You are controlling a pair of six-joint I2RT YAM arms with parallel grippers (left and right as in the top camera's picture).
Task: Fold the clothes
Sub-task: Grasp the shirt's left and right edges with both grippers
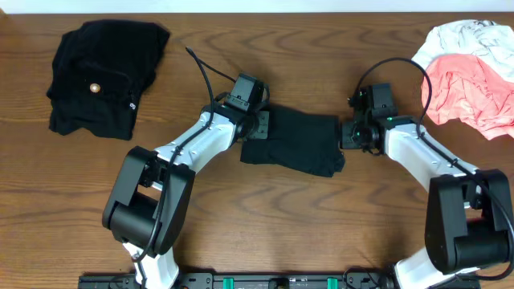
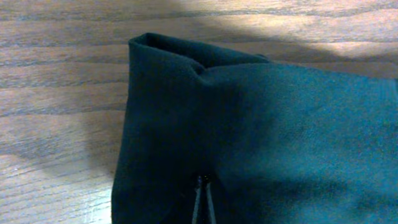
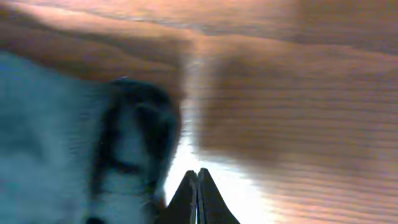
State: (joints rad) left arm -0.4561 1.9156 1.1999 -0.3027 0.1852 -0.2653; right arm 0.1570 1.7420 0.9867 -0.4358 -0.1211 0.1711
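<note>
A black shirt lies folded into a small rectangle at the table's middle. My left gripper is at its left edge. In the left wrist view the dark fabric fills most of the frame, and my thin fingers are closed together in a pucker of it. My right gripper is at the shirt's right edge. In the blurred right wrist view its fingers are shut and empty over bare wood, with the shirt's edge just to their left.
A heap of black garments with a small pale button lies at the back left. A pink garment and a white one are piled at the back right edge. The table is brown wood.
</note>
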